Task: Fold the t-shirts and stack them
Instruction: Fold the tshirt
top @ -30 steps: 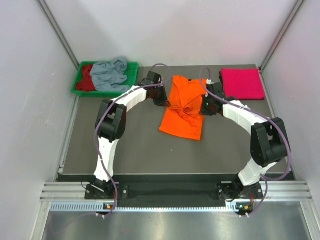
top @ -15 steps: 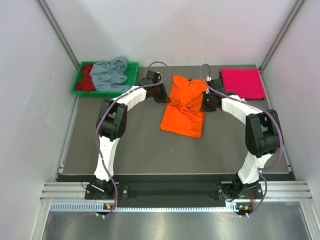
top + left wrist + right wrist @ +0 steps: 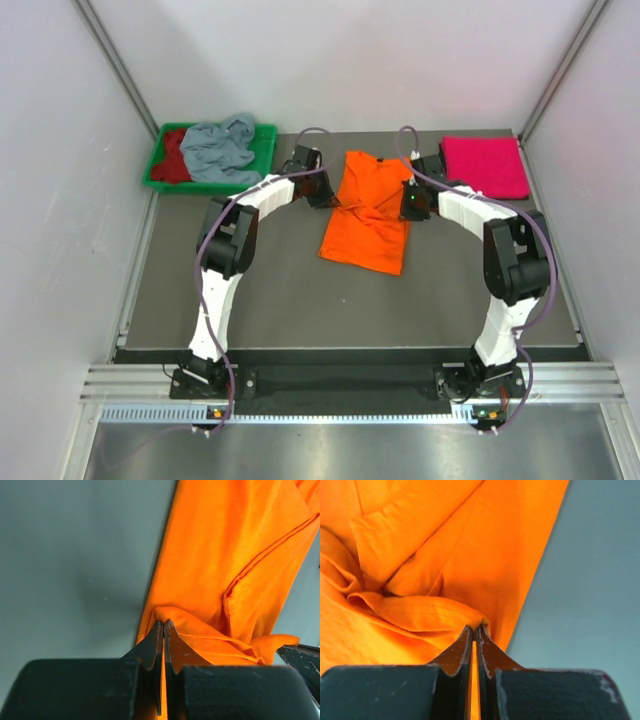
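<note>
Top view: the orange shirt point(image 3: 366, 225) lies partly folded in the middle of the dark table point(image 3: 260, 290), its length running from the far side toward the near side; both arms reach in to its far half, the left gripper point(image 3: 330, 198) at the shirt's left edge and the right gripper point(image 3: 404, 207) at its right edge, roughly level with each other.

Left wrist view: the two fingers point(image 3: 150, 650) are clenched on a small peak of orange cloth pinched between their tips; a thin strip of orange shows down the narrow slit between them; from the pinch the cloth runs up and to the right, crossed by a stitched seam, with a bunched fold low on the right; bare table lies to the left of the shirt's edge.

Right wrist view: the fingers here are likewise pressed together on a hemmed fold of the same shirt, with orange visible in the slit between them; rumpled folds spread up and to the left of the tips; bare table lies to the right.

Other items, top view: the pink shirt point(image 3: 485, 166) lies folded flat at the far right corner of the table, well apart from the orange one; the grey-blue shirt point(image 3: 220, 148) is heaped, crumpled, in the green tray point(image 3: 266, 140) at the far left corner; the dark red shirt point(image 3: 174, 158) shows beside it at the tray's left end.
</note>
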`<control>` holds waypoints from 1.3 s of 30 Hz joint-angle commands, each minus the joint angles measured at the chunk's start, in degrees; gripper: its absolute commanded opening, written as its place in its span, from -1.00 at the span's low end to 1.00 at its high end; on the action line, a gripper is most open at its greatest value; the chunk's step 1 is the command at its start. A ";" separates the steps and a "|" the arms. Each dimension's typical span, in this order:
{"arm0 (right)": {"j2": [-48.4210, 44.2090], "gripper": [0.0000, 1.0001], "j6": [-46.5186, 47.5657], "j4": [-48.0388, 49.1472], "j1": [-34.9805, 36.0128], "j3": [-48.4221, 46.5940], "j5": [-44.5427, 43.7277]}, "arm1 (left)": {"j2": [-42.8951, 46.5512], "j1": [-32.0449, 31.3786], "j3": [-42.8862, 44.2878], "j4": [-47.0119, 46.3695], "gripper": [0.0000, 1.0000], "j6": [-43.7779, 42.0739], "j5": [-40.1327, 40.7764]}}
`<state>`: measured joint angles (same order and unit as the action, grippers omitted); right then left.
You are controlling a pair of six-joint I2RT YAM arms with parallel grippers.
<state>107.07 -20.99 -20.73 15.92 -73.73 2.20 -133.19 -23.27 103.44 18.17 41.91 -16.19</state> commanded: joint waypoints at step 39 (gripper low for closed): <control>-22.60 -0.20 -7.22 1.92 0.07 25.92 17.05 | 23.77 0.15 -30.57 1.87 -0.21 -17.57 -8.86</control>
<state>87.29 -27.77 -23.24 15.64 -48.36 17.37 -109.06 -22.65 74.19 23.00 25.36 -23.03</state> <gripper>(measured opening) 0.407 0.400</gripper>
